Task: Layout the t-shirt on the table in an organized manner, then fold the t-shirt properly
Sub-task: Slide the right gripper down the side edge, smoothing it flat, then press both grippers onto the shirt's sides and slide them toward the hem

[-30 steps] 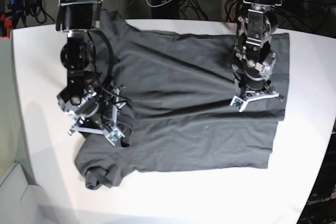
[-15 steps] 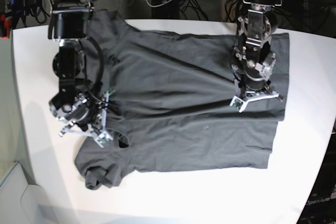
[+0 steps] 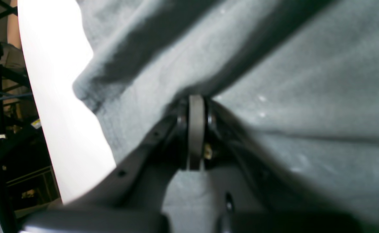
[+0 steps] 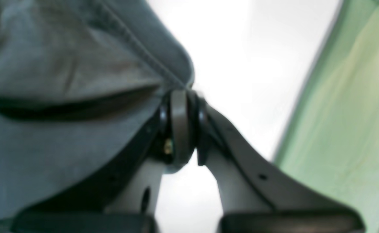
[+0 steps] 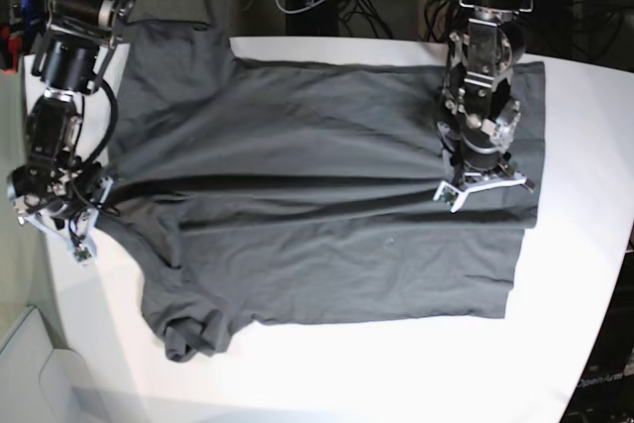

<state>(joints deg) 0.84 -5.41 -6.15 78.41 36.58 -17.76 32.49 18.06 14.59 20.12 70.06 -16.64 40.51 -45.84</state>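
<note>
Charcoal-grey cloth covers most of what I see: the t-shirt (image 5: 327, 195) lies spread across the white worktop (image 5: 555, 344), chest flat, with long creases running from one side to the other. I have my right hand (image 5: 87, 217) out at the worktop's edge on the base view's left, and its wrist camera shows the fingers (image 4: 179, 123) pressed together on a hemmed edge of the shirt (image 4: 63, 97), the cloth drawn taut toward it. My left hand (image 5: 482, 187) stands on the shirt on the opposite side, close to the hem there; from its own camera I see its fingers (image 3: 196, 129) closed together with the grey fabric (image 3: 273, 81) bunched up against the tips, though I cannot tell whether any cloth is actually pinched between them. The lower sleeve (image 5: 188, 329) lies crumpled near the front edge, still rumpled rather than flat.
</note>
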